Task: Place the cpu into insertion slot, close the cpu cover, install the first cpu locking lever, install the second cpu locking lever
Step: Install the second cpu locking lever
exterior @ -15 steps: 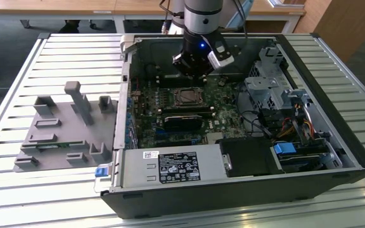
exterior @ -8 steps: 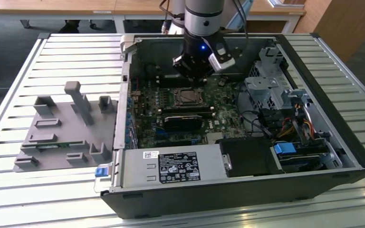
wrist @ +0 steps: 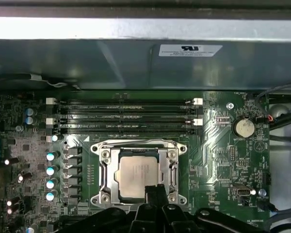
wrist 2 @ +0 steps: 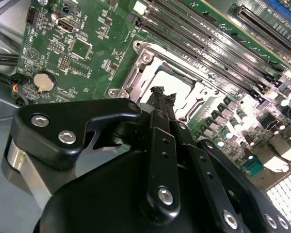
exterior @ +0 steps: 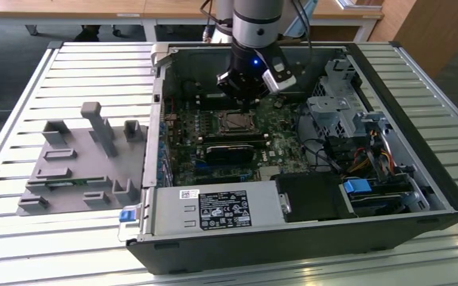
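Observation:
The cpu (wrist: 137, 174), a silver-grey square chip, lies in the insertion slot (wrist: 103, 200) on the green motherboard. The silver cpu cover (wrist: 111, 167) lies flat around it, its window showing the chip's top. Thin metal levers run along two sides of the cover; I cannot tell whether they are latched. My gripper (wrist: 155, 191) hovers over the socket's edge with its black fingers pressed together and nothing between them. In the second wrist view the gripper (wrist 2: 160, 93) points at the cpu (wrist 2: 177, 80). In the exterior view the gripper (exterior: 243, 101) hangs just behind the socket (exterior: 235, 122).
Long black memory slots (wrist: 126, 116) lie beside the socket, with a coin battery (wrist: 243, 127) and a row of capacitors (wrist: 51, 170) on either side. The case wall (wrist: 136, 63) stands close behind. A power supply (exterior: 213, 208), drive cage (exterior: 340, 113) and grey fixture (exterior: 78, 161) surround the board.

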Robot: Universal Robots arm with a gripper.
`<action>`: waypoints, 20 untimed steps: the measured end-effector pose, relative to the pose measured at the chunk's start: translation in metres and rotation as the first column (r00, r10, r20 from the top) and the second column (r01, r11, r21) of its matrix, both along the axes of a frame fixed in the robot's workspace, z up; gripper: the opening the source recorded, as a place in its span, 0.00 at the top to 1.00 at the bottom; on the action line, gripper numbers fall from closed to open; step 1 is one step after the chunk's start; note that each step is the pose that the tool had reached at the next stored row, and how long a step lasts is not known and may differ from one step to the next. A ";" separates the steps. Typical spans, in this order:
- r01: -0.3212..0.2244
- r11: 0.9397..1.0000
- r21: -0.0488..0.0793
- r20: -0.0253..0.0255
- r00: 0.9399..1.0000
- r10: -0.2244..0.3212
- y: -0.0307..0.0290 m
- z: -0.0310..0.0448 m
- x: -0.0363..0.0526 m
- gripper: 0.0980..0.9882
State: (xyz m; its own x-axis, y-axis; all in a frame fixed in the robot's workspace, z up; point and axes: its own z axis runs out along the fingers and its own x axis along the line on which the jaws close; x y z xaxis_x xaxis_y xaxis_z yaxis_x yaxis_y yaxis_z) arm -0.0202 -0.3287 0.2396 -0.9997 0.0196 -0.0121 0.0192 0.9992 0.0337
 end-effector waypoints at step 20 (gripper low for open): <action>0.000 1.000 0.002 -0.005 1.000 0.000 -0.0150 0.0001 0.0003 0.97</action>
State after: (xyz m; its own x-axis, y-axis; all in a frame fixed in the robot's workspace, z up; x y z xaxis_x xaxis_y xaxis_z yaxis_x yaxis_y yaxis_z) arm -0.0199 -0.3437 0.2397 -0.9998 0.0195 -0.0068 0.0193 0.9992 0.0356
